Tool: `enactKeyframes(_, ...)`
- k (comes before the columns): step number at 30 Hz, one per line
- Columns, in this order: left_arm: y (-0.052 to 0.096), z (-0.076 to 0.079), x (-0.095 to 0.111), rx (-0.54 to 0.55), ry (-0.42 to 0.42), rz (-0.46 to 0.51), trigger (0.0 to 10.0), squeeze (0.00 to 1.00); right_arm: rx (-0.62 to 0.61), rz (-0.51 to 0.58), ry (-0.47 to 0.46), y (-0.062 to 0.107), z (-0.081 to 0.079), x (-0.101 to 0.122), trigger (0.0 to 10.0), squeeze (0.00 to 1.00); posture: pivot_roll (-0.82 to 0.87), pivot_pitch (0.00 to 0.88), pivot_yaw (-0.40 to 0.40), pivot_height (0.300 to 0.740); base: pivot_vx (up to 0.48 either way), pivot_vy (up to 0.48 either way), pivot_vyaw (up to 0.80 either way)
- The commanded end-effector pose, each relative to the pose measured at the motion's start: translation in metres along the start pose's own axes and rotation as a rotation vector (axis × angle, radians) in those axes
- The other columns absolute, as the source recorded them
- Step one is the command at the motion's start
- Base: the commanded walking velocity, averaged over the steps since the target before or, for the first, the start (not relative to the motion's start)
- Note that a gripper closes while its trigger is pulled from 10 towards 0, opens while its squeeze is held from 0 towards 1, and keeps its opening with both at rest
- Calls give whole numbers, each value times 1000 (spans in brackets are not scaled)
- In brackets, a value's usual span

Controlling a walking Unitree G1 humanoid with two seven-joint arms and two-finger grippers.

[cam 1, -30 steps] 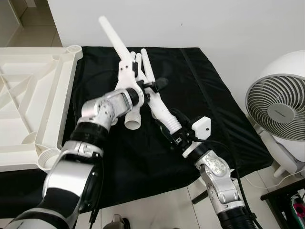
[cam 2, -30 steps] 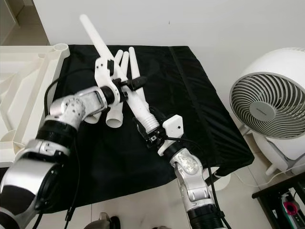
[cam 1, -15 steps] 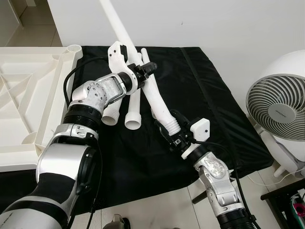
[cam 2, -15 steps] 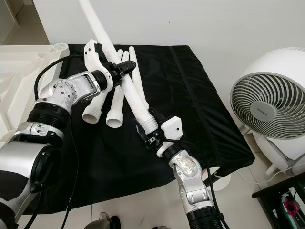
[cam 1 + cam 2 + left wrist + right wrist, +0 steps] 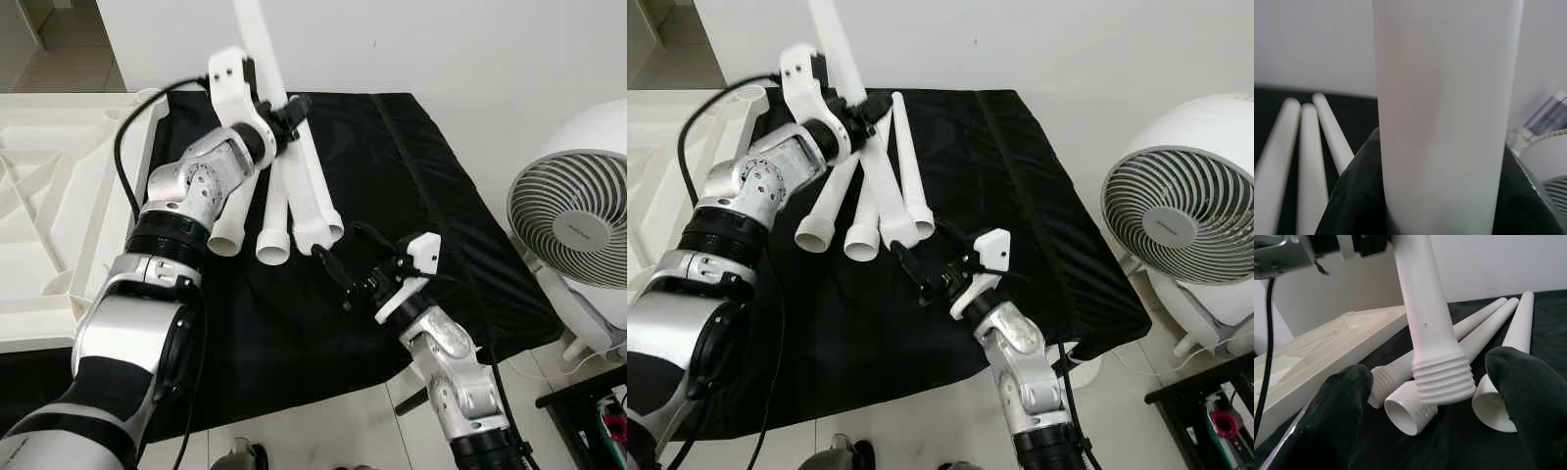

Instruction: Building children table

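A white table leg [image 5: 294, 162] is clamped by the left gripper [image 5: 282, 116] and held steeply tilted over the black cloth [image 5: 392, 166], its threaded end low, its tip at 12 o'clock. Three more legs [image 5: 862, 211] are laid on the cloth beneath it. The right gripper [image 5: 351, 262] is spread wide, at 5 o'clock from the threaded end, holding nothing. The white tabletop [image 5: 59, 186] is seen upside down at 9 o'clock, a fan [image 5: 578, 230] at 3 o'clock.
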State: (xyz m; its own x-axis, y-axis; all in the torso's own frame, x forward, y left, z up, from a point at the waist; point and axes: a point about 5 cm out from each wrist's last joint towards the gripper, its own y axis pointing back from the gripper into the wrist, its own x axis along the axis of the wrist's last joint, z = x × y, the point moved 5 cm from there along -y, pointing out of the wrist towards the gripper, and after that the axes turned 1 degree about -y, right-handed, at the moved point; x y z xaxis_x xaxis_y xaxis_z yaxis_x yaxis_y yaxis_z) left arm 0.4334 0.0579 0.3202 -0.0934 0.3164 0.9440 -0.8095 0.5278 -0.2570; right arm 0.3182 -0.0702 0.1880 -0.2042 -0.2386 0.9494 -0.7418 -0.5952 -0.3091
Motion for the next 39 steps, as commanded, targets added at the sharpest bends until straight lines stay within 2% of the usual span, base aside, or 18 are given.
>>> enactKeyframes(1,2,24,4,-136,-107,44,10000,0,-10,-15,-11,-5,2,4,10000,0,31,112,-29,740,0,0,0)
enactKeyframes(2,5,32,6,-140,-161,79,10000,0,-8,-38,38,-12,4,5,10000,0,31,110,-31,740,0,0,0)
enactKeyframes(4,5,32,6,-140,-161,79,10000,0,-8,-38,38,-12,4,5,10000,0,31,110,-31,740,0,0,0)
enactKeyframes(5,6,39,3,-155,-149,87,10000,0,-18,-50,89,-20,9,7,10000,0,35,108,-34,740,0,0,0)
enactKeyframes(9,7,48,1,-175,-177,92,10000,0,-17,-47,104,-25,12,11,10000,0,38,104,-40,740,0,0,0)
enactKeyframes(10,9,61,-1,-208,-178,106,10000,0,-19,-49,143,-32,16,17,10000,0,42,98,-46,740,0,0,0)
enactKeyframes(11,9,66,-1,-224,-168,109,10000,0,-23,-51,154,-35,18,18,10000,0,42,98,-46,740,0,0,0)
enactKeyframes(16,10,78,-6,-251,-145,117,10000,0,-28,-60,168,-43,22,23,10000,0,48,92,-51,740,0,0,0)
enactKeyframes(23,14,95,-9,-287,-158,135,10000,0,-26,-80,187,-57,23,28,10000,0,47,87,-49,740,0,0,0)
enactKeyframes(34,19,113,-7,-331,-176,154,10000,0,-51,-135,201,-66,27,25,10000,0,45,85,-48,740,0,0,0)
enactKeyframes(35,19,114,-7,-334,-176,155,10000,0,-57,-142,199,-67,28,24,9137,0,44,85,-48,740,0,0,0)
enactKeyframes(38,20,115,-7,-337,-173,155,10000,0,-59,-147,194,-67,29,23,9137,0,44,85,-48,740,0,0,0)
enactKeyframes(39,20,116,-8,-339,-178,155,10000,0,-70,-148,189,-67,30,24,1725,0,40,86,-48,740,0,0,0)
